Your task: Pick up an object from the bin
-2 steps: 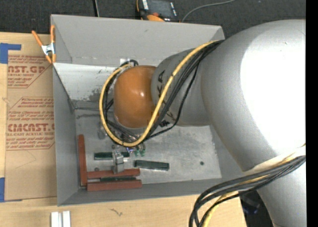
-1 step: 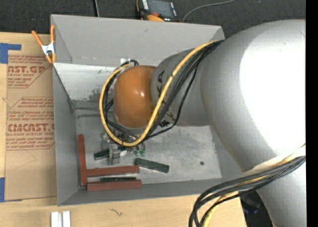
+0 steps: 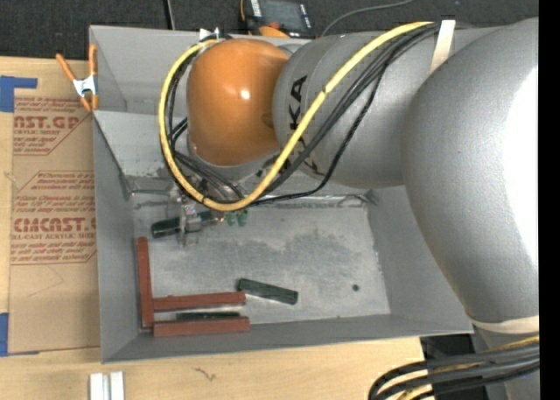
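At the left of the scuffed grey bin [image 3: 350, 254], gripper [image 3: 188, 221] — state unclear — beside 1 stubby dark piece [image 3: 164, 229]

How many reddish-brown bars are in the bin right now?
3. The left bar runs along the left wall; the upper bar and lower bar lie parallel near the bottom wall. The arm may hide more.

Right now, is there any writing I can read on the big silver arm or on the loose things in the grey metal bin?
"KA": black letters on the silver robot arm, next to its orange cover; the rest of the word is hidden under the yellow and black cables.
Dark green flat bar: no writing visible.
Red-brown bars: no writing visible.
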Available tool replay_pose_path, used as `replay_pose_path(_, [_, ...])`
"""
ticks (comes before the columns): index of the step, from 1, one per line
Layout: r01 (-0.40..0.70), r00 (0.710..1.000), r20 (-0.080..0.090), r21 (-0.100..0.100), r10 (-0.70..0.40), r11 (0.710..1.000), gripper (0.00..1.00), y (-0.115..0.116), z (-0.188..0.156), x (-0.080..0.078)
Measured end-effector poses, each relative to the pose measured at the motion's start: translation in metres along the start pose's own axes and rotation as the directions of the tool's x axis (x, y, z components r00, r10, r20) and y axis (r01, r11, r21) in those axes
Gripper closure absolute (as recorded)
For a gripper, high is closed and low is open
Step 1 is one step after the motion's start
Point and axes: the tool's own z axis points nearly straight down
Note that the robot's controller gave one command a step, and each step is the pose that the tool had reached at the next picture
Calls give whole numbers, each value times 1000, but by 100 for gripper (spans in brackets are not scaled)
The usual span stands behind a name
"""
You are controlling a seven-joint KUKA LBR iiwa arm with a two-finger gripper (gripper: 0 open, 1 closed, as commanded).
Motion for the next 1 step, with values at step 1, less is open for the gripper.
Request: replay_pose_path(1, [0,1000,1,2,0,1000,100,3,-83,3])
